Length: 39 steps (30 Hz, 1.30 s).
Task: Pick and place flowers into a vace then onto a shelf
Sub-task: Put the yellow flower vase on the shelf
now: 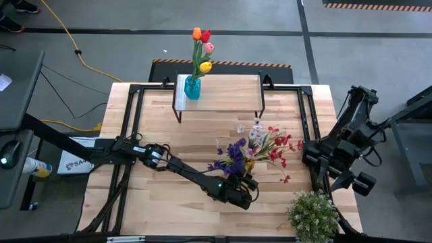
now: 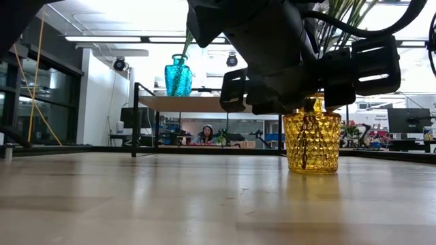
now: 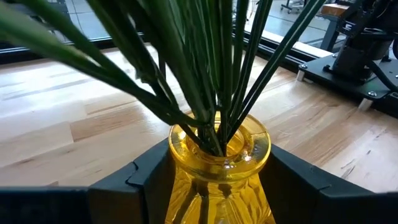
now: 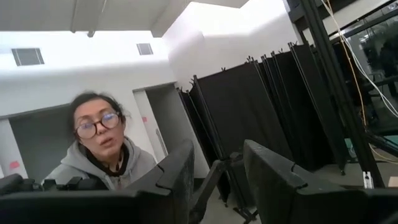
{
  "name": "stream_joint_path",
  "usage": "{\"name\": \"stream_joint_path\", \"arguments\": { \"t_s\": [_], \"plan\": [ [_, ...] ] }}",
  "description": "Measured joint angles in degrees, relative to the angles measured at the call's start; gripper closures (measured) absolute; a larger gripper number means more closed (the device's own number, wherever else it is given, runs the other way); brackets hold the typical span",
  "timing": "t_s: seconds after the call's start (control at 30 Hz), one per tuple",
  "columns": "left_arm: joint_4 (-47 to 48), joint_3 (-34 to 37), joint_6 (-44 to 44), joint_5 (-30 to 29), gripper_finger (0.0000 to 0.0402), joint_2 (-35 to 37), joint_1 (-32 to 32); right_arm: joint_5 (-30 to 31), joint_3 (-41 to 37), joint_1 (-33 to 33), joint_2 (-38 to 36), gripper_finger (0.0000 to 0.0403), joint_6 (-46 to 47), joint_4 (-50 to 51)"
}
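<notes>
A yellow glass vase [image 3: 217, 155] [image 2: 312, 143] stands right of the table's middle. It holds a bunch of purple, red and white flowers [image 1: 260, 145], and their green stems [image 3: 211, 81] fan out of its mouth. My left gripper [image 3: 217, 186] [image 1: 244, 181] reaches in from the left and is shut on this vase. A blue vase [image 1: 192, 88] with orange, red, pink and yellow tulips [image 1: 202, 47] stands on the left end of the shelf [image 1: 223, 94] at the far edge. My right gripper [image 4: 217, 180] is raised at the table's right side, open with nothing between its fingers. My left gripper has the yellow vase between its two fingers, one against each side of the body just below the neck [image 3: 177, 180]. The fingers come nearly level, slanting a little down, from the table's near left. The vase stands upright with its base [image 2: 312, 170] on the table.
A bushy pale-green potted plant [image 1: 312, 214] stands at the near right corner, close to the right arm [image 1: 344, 155]. A black frame [image 1: 135, 121] borders the table. A person [image 4: 99, 149] shows beyond the table in the right wrist view.
</notes>
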<state>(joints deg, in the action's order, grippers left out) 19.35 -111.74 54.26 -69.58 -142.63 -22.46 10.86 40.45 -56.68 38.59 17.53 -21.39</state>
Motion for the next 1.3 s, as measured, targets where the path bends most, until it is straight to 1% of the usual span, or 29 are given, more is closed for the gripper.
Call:
{"name": "stream_joint_path", "arguments": {
  "t_s": [0.13, 0.27, 0.47, 0.7, 0.83, 0.97, 1.13, 1.3],
  "plan": [
    [-0.1, 0.0, -0.5, 0.1, 0.0153, 0.0, 0.0, 0.2, 0.0, 0.0, 0.0, 0.0272, -0.4, 2.2],
    [-1.6, 0.1, -1.4, 0.1, 0.0153, 0.0, 0.1, 3.8, 0.0, 0.0, 0.0, 0.0272, -2.1, 3.2],
    [-3.4, 0.0, -1.8, 3.4, 0.0153, 0.0, 0.8, 4.3, 0.0, 0.0, 0.0, 0.0272, -2.6, 5.5],
    [-4.2, 0.0, -1.9, 4.2, 0.015, 0.0, 1.1, 5.3, 0.0, 0.0, 0.0, 0.0272, -2.5, 7.4],
    [-4.6, 0.0, -1.6, 4.8, 0.013, 0.0, 1.1, 5.3, 0.0, 0.0, 0.0, 0.0272, -2.5, 7.5],
    [-4.6, -0.1, -1.6, 6.0, 0.0097, 0.1, 1.1, 5.3, 0.0, 0.0, 0.0, 0.0272, -2.5, 7.8],
    [-4.6, -0.1, -1.7, 6.1, 0.0058, 0.1, 1.1, 5.3, 0.0, 0.0, 0.0, 0.0272, -2.1, 8.3],
    [-4.4, 0.0, -1.7, 6.1, 0.0034, 0.1, 1.1, 5.3, 0.0, 0.0, 0.0, 0.0272, -1.9, 8.3]
  ]
}}
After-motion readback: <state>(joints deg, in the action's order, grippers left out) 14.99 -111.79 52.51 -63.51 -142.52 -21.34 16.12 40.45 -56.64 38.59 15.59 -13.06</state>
